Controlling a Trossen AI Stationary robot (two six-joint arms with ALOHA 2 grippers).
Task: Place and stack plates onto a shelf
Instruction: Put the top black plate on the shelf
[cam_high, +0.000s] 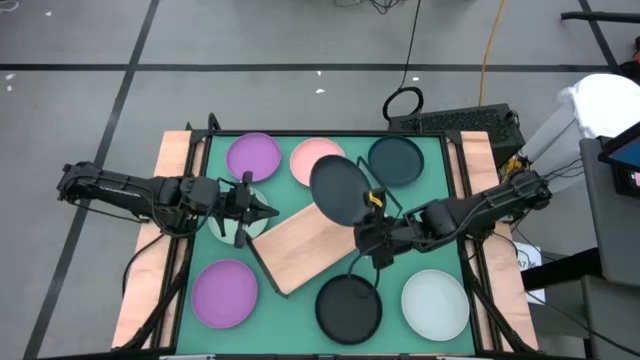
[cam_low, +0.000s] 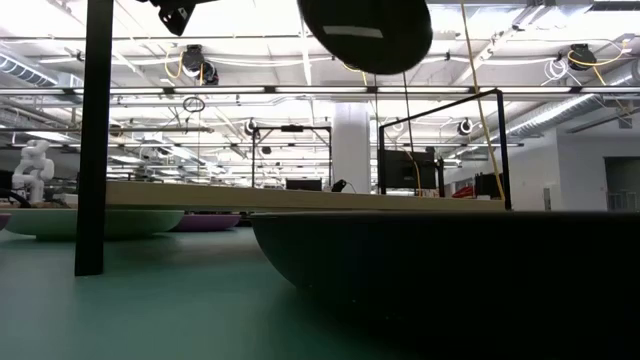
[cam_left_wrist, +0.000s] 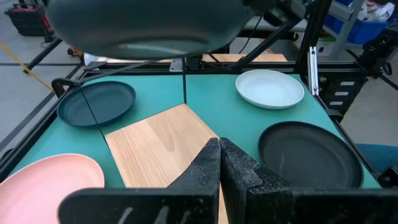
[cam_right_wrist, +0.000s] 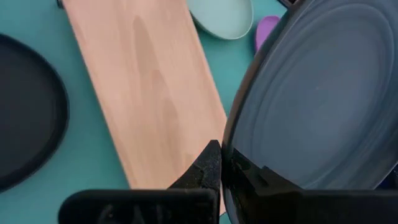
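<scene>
The green bench (cam_high: 200, 240) is carrying the wooden shelf (cam_high: 305, 245), which is lying askew near its middle, with plates resting around it: two purple plates (cam_high: 224, 293), a pink plate (cam_high: 312, 157), a dark teal plate (cam_high: 397, 160), a black plate (cam_high: 349, 307) and a pale mint plate (cam_high: 435, 303).

The right gripper (cam_high: 372, 238) is holding a dark plate (cam_high: 340, 190) by its rim, jaws clamped shut on the edge, and the plate is hanging tilted in the air above the far end of the shelf. The left gripper (cam_high: 262, 210) is waiting just beside the shelf's left corner, jaws closed on nothing.

As I judge it, the edge grip is thin: the tilted plate could be slipping or swinging, and, released at this angle, it could be sliding off the board onto the pink plate.
</scene>
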